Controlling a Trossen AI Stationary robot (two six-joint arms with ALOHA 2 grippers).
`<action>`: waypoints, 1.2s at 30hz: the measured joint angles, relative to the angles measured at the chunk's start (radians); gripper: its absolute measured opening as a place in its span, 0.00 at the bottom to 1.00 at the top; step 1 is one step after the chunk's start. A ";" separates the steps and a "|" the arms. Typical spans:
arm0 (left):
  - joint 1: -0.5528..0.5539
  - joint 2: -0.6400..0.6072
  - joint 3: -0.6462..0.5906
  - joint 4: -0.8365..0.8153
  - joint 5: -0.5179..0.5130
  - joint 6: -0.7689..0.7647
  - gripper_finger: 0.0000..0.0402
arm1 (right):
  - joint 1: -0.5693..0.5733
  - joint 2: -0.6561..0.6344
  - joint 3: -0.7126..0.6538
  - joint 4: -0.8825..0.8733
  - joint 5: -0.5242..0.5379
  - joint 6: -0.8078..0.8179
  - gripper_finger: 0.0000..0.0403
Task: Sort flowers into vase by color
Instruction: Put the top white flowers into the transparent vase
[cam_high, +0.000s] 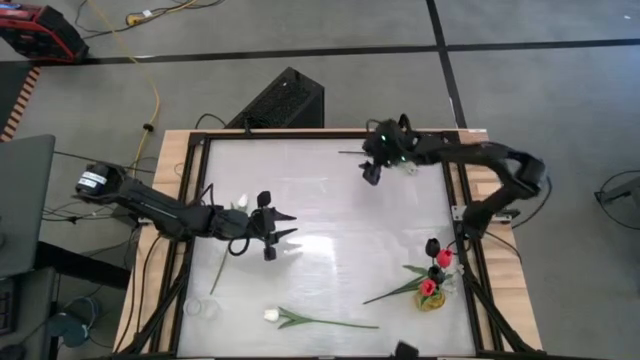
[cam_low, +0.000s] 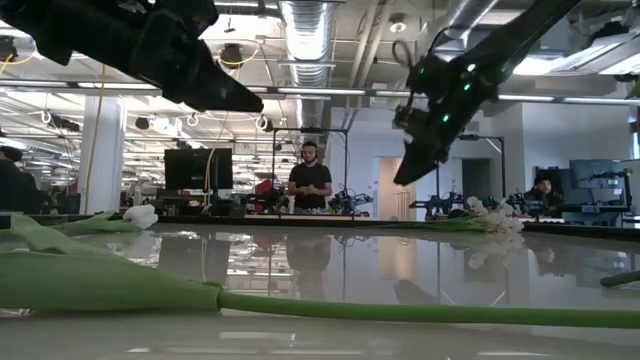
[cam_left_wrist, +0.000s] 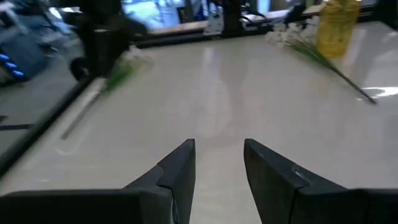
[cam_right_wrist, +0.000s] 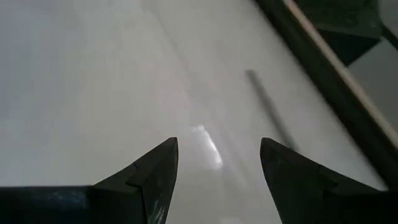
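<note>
Nearest the front edge of the glossy white worktop (cam_high: 330, 250), at about six o'clock, lies a white tulip with a long green stem and leaves (cam_high: 318, 320), flat on its side; in the low view its stem (cam_low: 400, 312) runs across the foreground. At about four o'clock stands a small yellowish vase (cam_high: 432, 299) holding red and near-black tulips (cam_high: 438, 265), with a sprig of white blossoms lying beside it, its green stem (cam_high: 395, 289) pointing toward the centre. Toward nine o'clock, the left end effector (cam_high: 277, 231) hangs above the worktop, fingers spread and empty, and just behind it lies another white tulip (cam_high: 240, 204) whose thin stem (cam_high: 219, 272) trails toward the front. Farthest off, near one o'clock, the right end effector (cam_high: 372, 175) hovers with its fingers parted, holding nothing, just beside a sprig of tiny white blossoms (cam_high: 408, 167) at the back edge.
</note>
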 joint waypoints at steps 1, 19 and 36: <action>0.007 0.000 -0.003 -0.001 0.023 -0.013 0.31 | -0.022 0.034 0.023 0.000 -0.002 -0.014 0.63; 0.017 0.000 -0.004 -0.018 0.131 -0.042 0.31 | -0.146 0.426 0.313 -0.115 -0.010 -0.237 0.63; 0.052 0.000 0.001 -0.020 0.239 -0.385 0.31 | -0.006 0.303 0.324 -0.278 -0.001 -0.312 0.07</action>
